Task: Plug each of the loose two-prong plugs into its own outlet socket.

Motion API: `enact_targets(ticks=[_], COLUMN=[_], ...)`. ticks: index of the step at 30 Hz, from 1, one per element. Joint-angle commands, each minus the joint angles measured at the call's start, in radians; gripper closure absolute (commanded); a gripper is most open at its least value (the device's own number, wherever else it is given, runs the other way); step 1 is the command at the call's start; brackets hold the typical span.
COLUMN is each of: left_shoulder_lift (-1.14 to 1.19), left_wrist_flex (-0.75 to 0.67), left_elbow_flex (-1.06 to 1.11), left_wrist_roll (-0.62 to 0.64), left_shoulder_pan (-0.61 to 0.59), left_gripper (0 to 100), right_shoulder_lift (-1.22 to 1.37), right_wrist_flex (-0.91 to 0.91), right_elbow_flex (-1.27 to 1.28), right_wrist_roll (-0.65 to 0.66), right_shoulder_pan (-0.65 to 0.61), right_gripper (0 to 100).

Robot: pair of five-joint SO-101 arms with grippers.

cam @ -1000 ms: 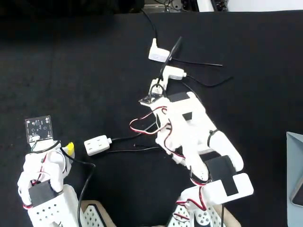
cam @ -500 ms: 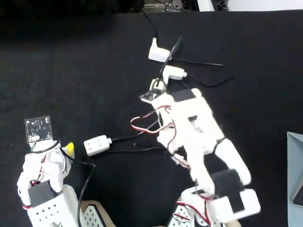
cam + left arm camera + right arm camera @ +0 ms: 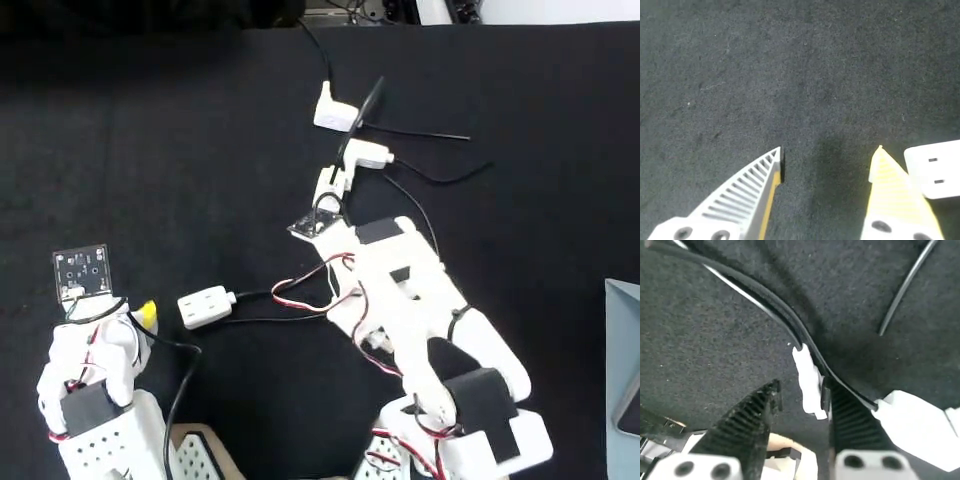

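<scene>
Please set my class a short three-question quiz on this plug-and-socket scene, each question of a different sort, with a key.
1. True or false: the left gripper is shut on the outlet socket.
2. The white plug by the right gripper lies: A between its open fingers; B inside a socket; C under the left arm.
3. Fill in: in the left wrist view, the outlet socket's face shows ___ slots.
Key: 1 false, since it is open with the socket beside it; 2 A; 3 two.
</scene>
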Motion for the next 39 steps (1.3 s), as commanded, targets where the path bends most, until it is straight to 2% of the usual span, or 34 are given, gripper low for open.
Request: enact_targets(ticks=[1,16,22,31,35,39], left_shoulder_lift=[-0.006,-0.006,-0.006,-0.006,-0.006,-0.006], left_wrist_flex=[-0.006,-0.005,-0.005,-0.003,-0.003,-0.005], left_elbow_flex=[-0.008,-0.008,-0.008,-0.008,-0.008,-0.008], left_wrist_roll=[-0.012,-0.012,-0.012,-0.014,-0.014,-0.014], left_shoulder_pan=[0.001,0.001,-0.001,-0.001,-0.001,-0.001], left_gripper=[72,72,72,72,72,72], right_shoulder_lift=[-0.024,-0.022,-0.022,-0.022,-0.03,-0.076], right_wrist_flex=[-0.005,-0.012,-0.058,-0.071,-0.071,0.043], right_elbow_flex=[0.004,0.047,0.05,0.071,0.064,-0.021], right_wrist_roll=[-0.009,-0.006,-0.006,-0.005,0.077,0.083], right_shoulder_pan=[-0.005,0.021,0.021,0.021,0.021,0.017], right_gripper=[86.6,86.8,93.2,93.5,99.0,98.7])
